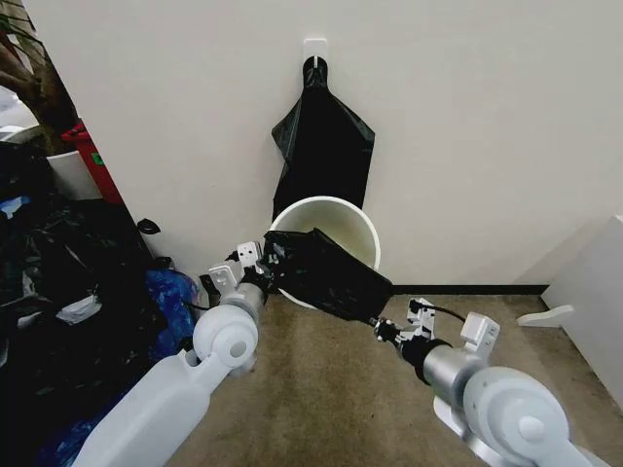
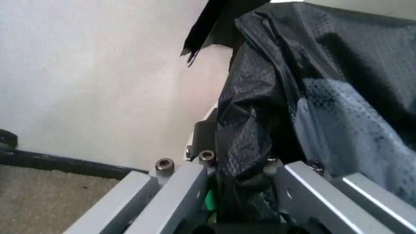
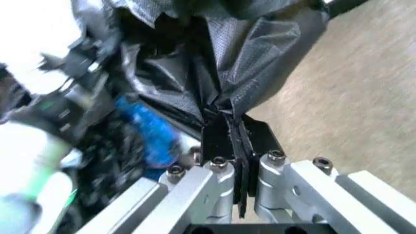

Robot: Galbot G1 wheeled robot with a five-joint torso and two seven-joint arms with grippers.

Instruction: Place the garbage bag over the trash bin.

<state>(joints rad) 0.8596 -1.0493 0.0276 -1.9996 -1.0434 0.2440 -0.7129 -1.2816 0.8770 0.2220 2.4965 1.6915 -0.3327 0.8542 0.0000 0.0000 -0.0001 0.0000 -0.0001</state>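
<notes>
Where grippers (image 1: 273, 261) pinch: crinkly garbage bag (image 1: 326, 272)

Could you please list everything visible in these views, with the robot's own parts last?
garbage bag: one, black, stretched between both tools across the front of the bin's rim.
trash bin: one, white, on the floor against the wall.
hanging bags: a bunch, black, pinched at a white hook on the wall above the bin.
stuffed sacks: a heap, black, on the robot's left.
blue bag: one, blue, beside the heap.
red container: one, red, far left by the wall.
carpet: brownish, underfoot.
left tool: one, grey, at the bin's left side, shut on the bag.
right tool: one, grey, front right of the bin, shut on the bag.
</notes>
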